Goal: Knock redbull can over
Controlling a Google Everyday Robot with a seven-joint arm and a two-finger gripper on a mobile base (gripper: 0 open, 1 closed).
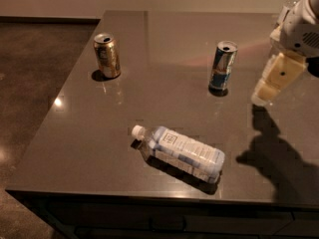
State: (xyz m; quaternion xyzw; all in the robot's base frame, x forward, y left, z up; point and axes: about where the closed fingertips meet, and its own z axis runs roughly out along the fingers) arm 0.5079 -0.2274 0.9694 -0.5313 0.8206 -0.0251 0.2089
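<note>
The surface (89,133) is a dark, glossy grey top seen from above and in front, with its near edge running along the bottom of the view. The redbull can (222,66) stands upright on it, right of the middle and towards the far half, its silver top facing up and a small dark shadow at its base.

The claw (266,91) hangs at the right edge of the view, to the right of the redbull can and apart from it, at about the height of the can's top or higher. Its cream-coloured end slants down and to the left, towards the can, below a white arm (301,26) that comes in from the upper right corner. How far open the claw is cannot be told from this view. It touches none of the things on the surface. The arm's dark shadow (279,158) falls on the surface below the claw, near the right front corner.

A gold-tan can (107,55) stands upright near the far left edge, well apart from the redbull can. A clear plastic bottle (182,153) with a white cap and a pale label lies on its side near the front, cap pointing left. A dark floor (35,59) shows to the left of the surface.
</note>
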